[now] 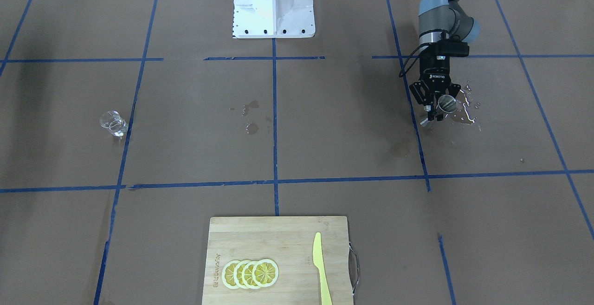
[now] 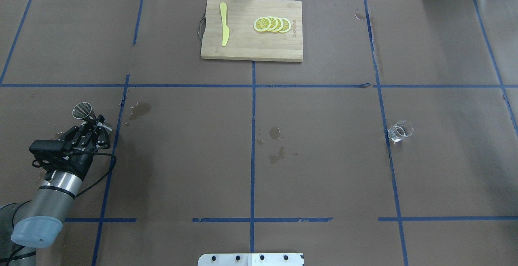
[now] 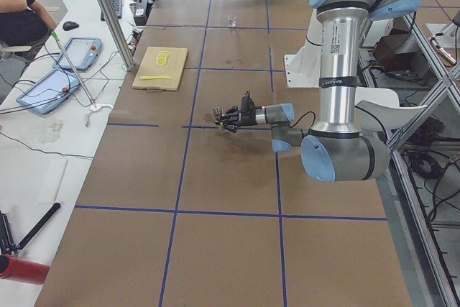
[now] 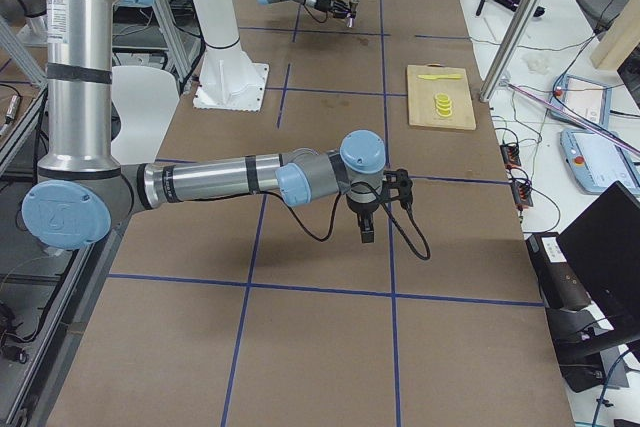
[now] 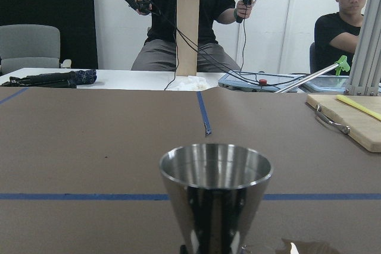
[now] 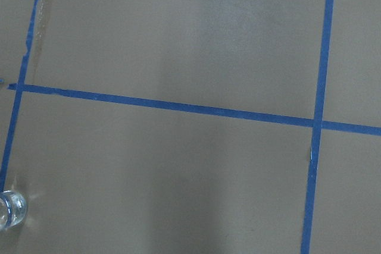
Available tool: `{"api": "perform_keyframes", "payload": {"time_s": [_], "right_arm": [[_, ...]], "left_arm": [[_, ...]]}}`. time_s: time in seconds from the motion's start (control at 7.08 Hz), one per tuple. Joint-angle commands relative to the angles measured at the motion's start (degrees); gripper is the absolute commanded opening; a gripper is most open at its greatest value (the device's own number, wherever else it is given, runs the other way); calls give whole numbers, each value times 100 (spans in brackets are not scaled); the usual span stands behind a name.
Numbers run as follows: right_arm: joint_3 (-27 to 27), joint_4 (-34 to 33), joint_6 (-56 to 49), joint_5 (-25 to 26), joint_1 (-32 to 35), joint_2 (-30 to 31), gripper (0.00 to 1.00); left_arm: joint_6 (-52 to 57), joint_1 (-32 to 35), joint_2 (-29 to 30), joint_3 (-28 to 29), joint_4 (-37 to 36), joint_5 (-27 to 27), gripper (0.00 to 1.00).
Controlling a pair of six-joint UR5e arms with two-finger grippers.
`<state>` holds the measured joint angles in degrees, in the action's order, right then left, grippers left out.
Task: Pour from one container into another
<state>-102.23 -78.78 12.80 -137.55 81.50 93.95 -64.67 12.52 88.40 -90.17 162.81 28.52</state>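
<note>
Jigger [image 1: 448, 103] clamped in left pincer [image 1: 436, 111] over water-spotted brown table [image 1: 334, 138]; right pincer [image 4: 367, 231] empty, whether open or closed unreadable.

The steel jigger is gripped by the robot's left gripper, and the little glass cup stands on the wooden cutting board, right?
Not quite. The left gripper does hold the steel jigger, but the glass cup stands on the brown table beside a blue tape line, far from the cutting board. The overhead exterior view shows it.
</note>
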Motion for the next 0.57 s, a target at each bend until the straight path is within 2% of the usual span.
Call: {"api": "perform_keyframes", "payload": {"time_s": [0.0, 0.14, 0.42], "right_arm": [[-8, 142, 12, 0, -107, -52, 100], [-8, 613, 186, 17, -369, -53, 100], [-16, 1894, 1464, 157, -984, -53, 100]], "left_arm": [[523, -12, 28, -97, 337, -5, 0], [848, -12, 237, -97, 670, -5, 0], [1603, -30, 930, -79, 814, -5, 0]]}}
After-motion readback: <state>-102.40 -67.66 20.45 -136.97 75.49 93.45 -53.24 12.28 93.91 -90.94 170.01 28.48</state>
